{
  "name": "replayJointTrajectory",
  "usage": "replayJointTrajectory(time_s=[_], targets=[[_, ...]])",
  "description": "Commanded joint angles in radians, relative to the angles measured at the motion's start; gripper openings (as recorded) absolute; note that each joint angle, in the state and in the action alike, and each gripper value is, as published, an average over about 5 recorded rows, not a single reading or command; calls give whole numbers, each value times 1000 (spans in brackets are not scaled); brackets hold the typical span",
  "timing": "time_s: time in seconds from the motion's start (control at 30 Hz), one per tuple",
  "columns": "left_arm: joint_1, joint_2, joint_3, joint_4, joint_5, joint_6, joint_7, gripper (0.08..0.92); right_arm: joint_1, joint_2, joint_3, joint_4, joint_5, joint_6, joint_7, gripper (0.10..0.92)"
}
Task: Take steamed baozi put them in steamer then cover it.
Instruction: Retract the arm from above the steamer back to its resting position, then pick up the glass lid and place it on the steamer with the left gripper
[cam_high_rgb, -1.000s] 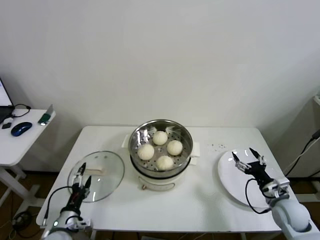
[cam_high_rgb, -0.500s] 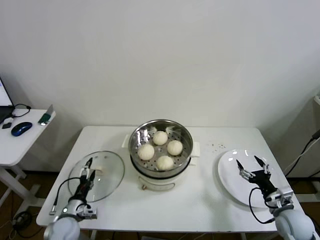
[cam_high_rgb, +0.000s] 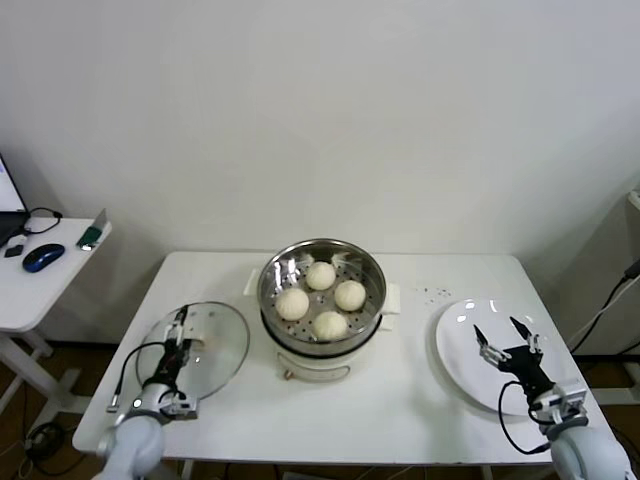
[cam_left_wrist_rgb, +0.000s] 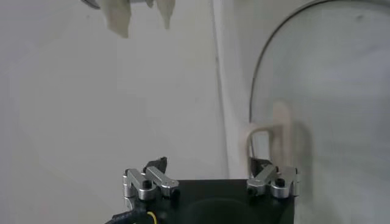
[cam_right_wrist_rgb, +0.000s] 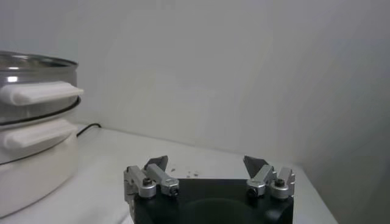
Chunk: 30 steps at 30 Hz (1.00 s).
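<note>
Four pleated, dome-shaped cream-white baozi sit on the perforated floor of the round, shiny stainless-steel steamer, which rests on a white pot base at the centre of the white table. The round clear glass cover, with its cream bar handle, lies flat on the table to the steamer's left; the left gripper, fingers spread, has advanced over its near rim. The right gripper, also spread and holding nothing, has drawn back over the flat white plate.

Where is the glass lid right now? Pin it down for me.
In the head view, the glass lid lies flat on the white table, to the robot's left of the steamer, with the open left pincer over its near edge.
</note>
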<state>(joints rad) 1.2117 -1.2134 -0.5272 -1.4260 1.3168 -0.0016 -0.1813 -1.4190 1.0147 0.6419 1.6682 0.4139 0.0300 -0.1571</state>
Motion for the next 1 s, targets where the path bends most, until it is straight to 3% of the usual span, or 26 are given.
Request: replayJointTrajectory(time_s=[0.03,0.17,0.6,0.83,1.0], targets=[[-48,4,20,51,-25,-2,-17,817,-12,14,6,-5,-26,10,-17,823],[-43,-1,22,60,-28,-10,-18,741,-12,18,7,-7,-37,13,-25,823],[-29,1,17,41,-48,-5,-19,360,8,32,6,-32,-57,28,-26,823],[44,38,10,-112,-98,80,-21,170,17,25,4,-42,-60,33,-34,823],[127,80,-1,-260,-118,203,-43,142,28,8,-1,-46,-64,36,-44,823]])
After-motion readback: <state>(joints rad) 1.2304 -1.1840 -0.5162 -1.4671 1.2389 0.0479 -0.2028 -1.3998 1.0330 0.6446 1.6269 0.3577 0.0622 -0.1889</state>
